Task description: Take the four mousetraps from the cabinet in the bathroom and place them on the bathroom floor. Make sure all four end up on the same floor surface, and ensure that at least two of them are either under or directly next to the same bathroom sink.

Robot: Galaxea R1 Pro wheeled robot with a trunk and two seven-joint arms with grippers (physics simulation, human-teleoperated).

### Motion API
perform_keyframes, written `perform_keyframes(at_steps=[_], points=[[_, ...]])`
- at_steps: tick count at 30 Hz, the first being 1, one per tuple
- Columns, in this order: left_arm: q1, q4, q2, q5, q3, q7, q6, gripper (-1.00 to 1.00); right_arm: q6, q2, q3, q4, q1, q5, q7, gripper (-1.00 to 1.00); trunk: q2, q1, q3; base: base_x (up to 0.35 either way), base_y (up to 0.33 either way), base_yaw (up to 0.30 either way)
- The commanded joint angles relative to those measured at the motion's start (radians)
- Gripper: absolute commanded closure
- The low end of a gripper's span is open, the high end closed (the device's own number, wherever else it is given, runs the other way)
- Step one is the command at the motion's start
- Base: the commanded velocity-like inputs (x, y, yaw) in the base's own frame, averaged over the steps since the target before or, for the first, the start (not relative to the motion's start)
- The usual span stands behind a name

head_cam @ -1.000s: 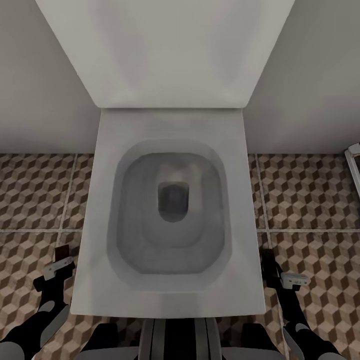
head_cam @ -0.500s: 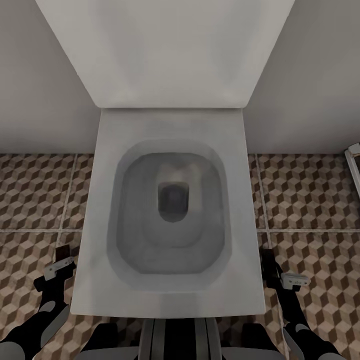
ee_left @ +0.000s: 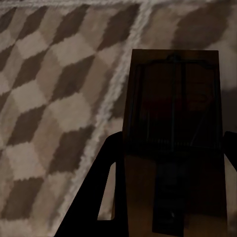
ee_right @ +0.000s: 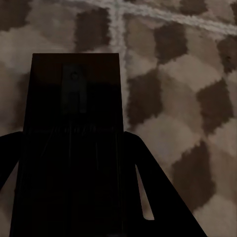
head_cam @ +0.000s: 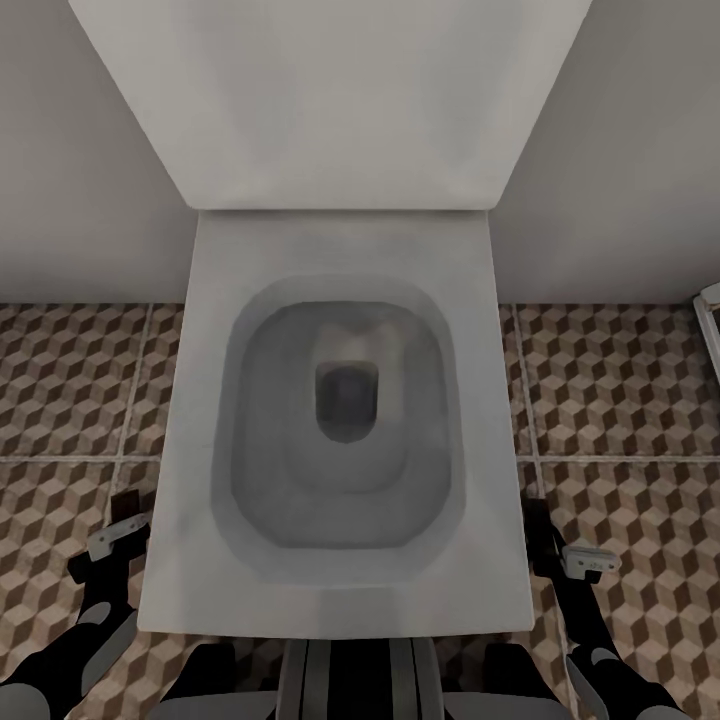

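Observation:
Both arms hang low on either side of a toilet, over the bathroom floor (head_cam: 620, 390) with its brown, beige and white cube tiles. My left gripper (head_cam: 122, 522) is shut on a mousetrap (ee_left: 170, 123), a tan-brown board with dark wire parts that lies between the fingers (ee_left: 106, 165) in the left wrist view. My right gripper (head_cam: 542, 528) is shut on a second mousetrap (ee_right: 74, 128), which looks dark in shadow in the right wrist view. Both traps are held a little above the tiles. The cabinet is out of view.
A white toilet (head_cam: 340, 600) with its lid up stands directly ahead, between the two arms and against a pale wall (head_cam: 80, 200). A white object's corner (head_cam: 712, 310) shows at the right edge. Bare tiles lie to the left and right of the toilet.
The whole head picture has shifted up by a few pixels, so the camera moved slightly. Both arms and the traps they hold keep their places.

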State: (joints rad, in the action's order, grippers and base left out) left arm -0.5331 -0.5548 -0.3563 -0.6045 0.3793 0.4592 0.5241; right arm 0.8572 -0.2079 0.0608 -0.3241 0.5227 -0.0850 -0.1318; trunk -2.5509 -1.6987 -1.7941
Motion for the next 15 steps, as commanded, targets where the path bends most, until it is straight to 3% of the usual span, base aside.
perform_keyframes(at_steps=[1,15], points=[[-0.001,-0.001,-0.002,-0.004,0.008,0.009,0.004,1.00,0.003,-0.001,0.007,0.000,0.000,-0.012,0.002,1.00,0.000,0.000,0.000,0.000,0.000,0.000],[-0.001,-0.001,-0.002,-0.004,0.008,0.009,0.004,1.00,0.003,-0.001,0.007,0.000,0.000,-0.012,0.000,1.00,0.000,0.000,0.000,0.000,0.000,0.000]])
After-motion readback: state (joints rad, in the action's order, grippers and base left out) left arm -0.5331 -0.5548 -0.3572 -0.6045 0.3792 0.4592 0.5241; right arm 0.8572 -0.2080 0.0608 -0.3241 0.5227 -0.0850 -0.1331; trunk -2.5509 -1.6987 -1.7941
